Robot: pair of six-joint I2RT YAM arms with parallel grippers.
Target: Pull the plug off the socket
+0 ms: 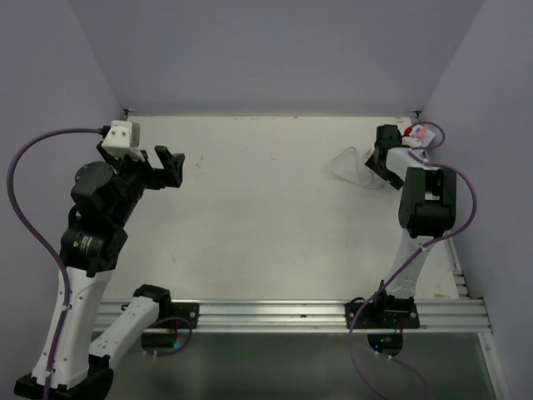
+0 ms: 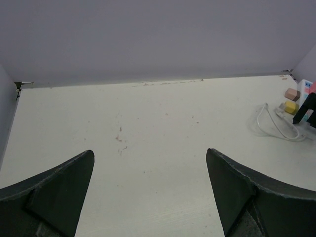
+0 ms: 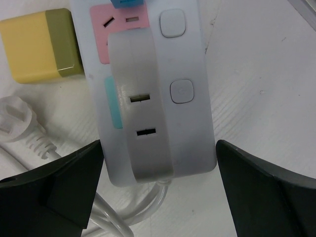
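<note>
The socket is a long white power strip with pink and teal outlet faces and two push buttons. It also shows at the table's far right corner and in the left wrist view. A pale grey plug block with two slots sits on the strip over the teal face. My right gripper is open, its fingers on either side of the strip's near end, not touching it. My left gripper is open and empty above bare table at the far left.
A yellow and olive block lies beside the strip's left side, also seen in the left wrist view next to a pinkish block. The strip's white cord loops left of it, ending in a white plug. Walls enclose the table.
</note>
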